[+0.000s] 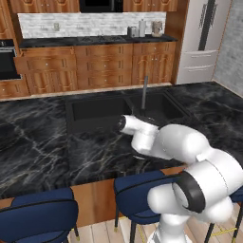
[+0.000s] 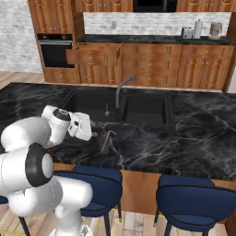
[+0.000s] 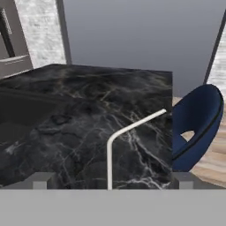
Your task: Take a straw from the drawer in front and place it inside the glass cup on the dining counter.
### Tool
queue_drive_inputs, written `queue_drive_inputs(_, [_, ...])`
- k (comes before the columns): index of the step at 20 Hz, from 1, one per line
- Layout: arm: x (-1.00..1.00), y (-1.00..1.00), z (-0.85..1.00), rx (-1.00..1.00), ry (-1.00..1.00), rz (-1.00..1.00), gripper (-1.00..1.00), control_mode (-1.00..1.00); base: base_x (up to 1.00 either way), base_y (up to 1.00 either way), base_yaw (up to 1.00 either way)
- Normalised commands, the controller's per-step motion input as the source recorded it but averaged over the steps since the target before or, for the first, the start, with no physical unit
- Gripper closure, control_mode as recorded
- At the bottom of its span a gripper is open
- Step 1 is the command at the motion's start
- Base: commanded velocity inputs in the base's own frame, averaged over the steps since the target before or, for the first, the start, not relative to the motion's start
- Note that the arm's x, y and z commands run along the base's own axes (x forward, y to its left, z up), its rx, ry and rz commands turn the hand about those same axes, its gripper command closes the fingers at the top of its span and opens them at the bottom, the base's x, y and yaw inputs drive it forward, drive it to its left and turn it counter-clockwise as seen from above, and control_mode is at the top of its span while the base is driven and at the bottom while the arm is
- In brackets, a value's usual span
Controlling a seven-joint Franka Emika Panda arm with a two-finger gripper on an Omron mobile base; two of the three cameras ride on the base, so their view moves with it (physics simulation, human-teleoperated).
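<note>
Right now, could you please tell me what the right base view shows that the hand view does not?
Right base view: the slim curved faucet, black wall oven and pulled-out reddish-brown wooden drawer. Hand view: a grey refrigerator door. Both: the sunken dark sink, the black white-veined marble dining counter, the thin pale bent straw standing upright, a blue padded stool and the robot's open hand.

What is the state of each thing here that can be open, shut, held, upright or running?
gripper, open wide, holding nothing.
straw, upright with a bent top, beyond the fingertips, touching neither.
glass cup, faint, upright on the dining counter; the straw seems to stand in it.
drawer, pulled open.
faucet, no water running.
oven, door shut.
</note>
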Motion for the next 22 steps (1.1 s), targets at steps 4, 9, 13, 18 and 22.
queue_drive_inputs(4, [-0.5, 0.0, 1.0, 0.27, 0.01, 0.0, -1.0, -1.0, 0.0, 0.0, 0.0])
queue_drive_inputs(9, [-0.5, -0.05, 1.0, 0.33, 0.01, 0.0, -1.0, -1.0, 0.0, 0.0, 0.0])
queue_drive_inputs(13, [-0.58, -0.03, 0.92, 0.36, 0.0, 0.03, -1.0, -1.0, 0.0, 0.0, 0.0])
queue_drive_inputs(18, [-0.4, 0.0, 0.74, 0.32, 0.0, 0.17, -1.0, -1.0, 0.0, 0.0, 0.0])
queue_drive_inputs(22, [-0.28, 0.0, 0.36, 0.27, 0.0, 0.3, -1.0, -1.0, 0.0, 0.0, 0.0])
